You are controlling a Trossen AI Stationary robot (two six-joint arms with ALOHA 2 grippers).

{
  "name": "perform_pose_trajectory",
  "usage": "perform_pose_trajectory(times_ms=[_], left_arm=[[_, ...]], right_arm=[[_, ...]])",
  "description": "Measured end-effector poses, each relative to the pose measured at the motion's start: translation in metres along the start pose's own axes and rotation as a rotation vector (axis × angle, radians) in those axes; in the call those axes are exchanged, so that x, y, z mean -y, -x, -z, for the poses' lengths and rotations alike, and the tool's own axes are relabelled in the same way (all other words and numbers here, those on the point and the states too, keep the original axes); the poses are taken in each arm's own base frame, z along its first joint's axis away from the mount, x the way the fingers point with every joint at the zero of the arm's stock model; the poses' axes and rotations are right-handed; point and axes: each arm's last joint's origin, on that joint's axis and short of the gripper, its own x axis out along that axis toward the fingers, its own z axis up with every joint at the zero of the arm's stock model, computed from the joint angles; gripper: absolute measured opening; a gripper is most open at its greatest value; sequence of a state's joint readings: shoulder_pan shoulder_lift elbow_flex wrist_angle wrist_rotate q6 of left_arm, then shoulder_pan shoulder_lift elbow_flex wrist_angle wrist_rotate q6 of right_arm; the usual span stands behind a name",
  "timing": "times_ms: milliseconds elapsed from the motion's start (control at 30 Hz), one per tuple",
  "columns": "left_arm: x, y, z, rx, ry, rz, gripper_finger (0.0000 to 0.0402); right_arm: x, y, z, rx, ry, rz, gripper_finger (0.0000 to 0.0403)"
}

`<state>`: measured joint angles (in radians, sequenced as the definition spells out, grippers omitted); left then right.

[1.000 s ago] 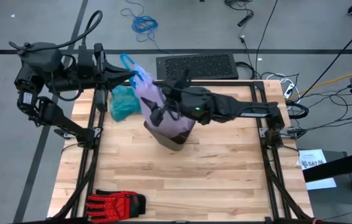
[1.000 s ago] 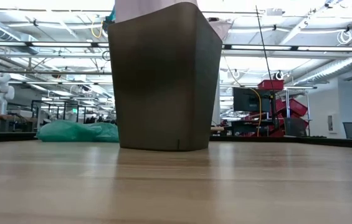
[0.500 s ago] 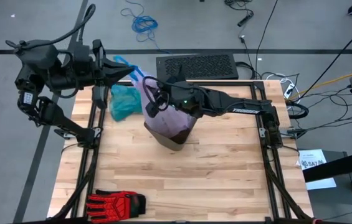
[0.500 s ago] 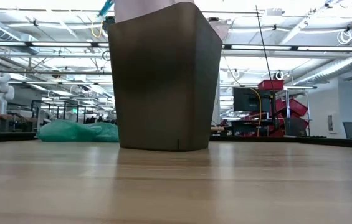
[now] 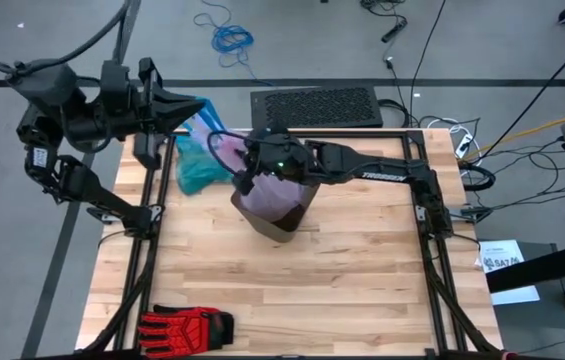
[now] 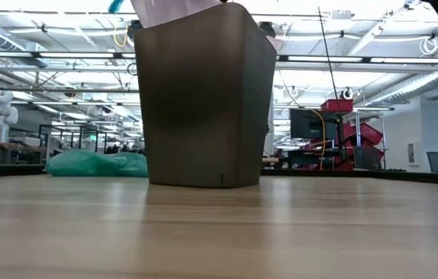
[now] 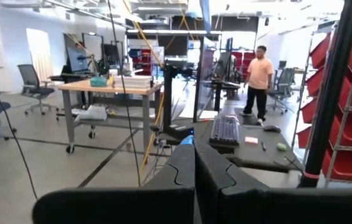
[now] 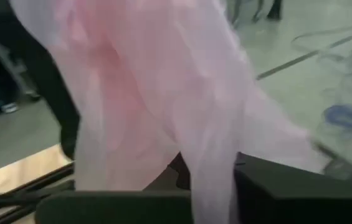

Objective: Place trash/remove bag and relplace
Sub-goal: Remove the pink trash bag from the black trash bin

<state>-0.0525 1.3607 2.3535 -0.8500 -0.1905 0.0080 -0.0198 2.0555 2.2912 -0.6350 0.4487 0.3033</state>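
The pale pink bag (image 5: pixel 224 150) sits in the brown bin (image 5: pixel 280 212) in the middle of the table, and its top is pulled out toward the far left. In the low view the bag (image 6: pixel 168 8) rises above the bin's rim (image 6: pixel 203 101). My left gripper (image 5: pixel 202 107) is shut at the bag's top end, beyond the table's far left corner. My right gripper (image 5: pixel 246 166) is shut on the bag just left of the bin's mouth. My left gripper pinches the bag's top end at the blue drawstring (image 7: pixel 187 140) between its two shut fingers, coming level from the table's left. The bag runs taut from there down to the bin. My right gripper pinches gathered pink film (image 8: pixel 208 177) between its fingers, near the bin's mouth, coming from the table's right. How many layers it has, I cannot tell. The film rises above the fingers toward the left gripper.
A crumpled teal-green bag (image 5: pixel 198 166) lies on the table's far left, next to the bin, and shows in the low view (image 6: pixel 98 163). A red and black glove (image 5: pixel 186 326) lies at the near left edge. A black mat (image 5: pixel 317 106) lies beyond the far edge.
My left gripper has gone toward the table's left and far edge, drawing the bag's top out and taut. My right gripper has gone down along the bag. The bin has stayed where it was.
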Motion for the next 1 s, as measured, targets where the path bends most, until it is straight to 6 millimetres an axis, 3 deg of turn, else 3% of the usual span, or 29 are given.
perform_pose_trajectory(times_ms=[200,500,667,833,1000], left_arm=[[0.000,0.002,-0.003,0.023,0.005,0.008,0.0000],[-0.001,0.005,-0.003,0.022,0.006,0.010,0.0000],[-0.001,0.005,-0.002,0.003,0.003,0.010,0.0000],[-0.001,0.005,0.000,-0.012,0.000,0.008,0.0000],[-0.001,0.005,0.000,-0.012,0.000,0.007,0.0000]], right_arm=[[0.001,0.009,-0.006,-0.010,0.017,-0.086,0.0037],[0.014,0.055,-0.036,0.019,-0.023,-0.286,0.0199],[0.022,0.080,-0.049,0.057,0.006,-0.303,0.0270],[0.031,0.090,-0.056,0.075,-0.002,-0.291,0.0307],[0.035,0.083,-0.053,0.041,-0.023,-0.268,0.0313]])
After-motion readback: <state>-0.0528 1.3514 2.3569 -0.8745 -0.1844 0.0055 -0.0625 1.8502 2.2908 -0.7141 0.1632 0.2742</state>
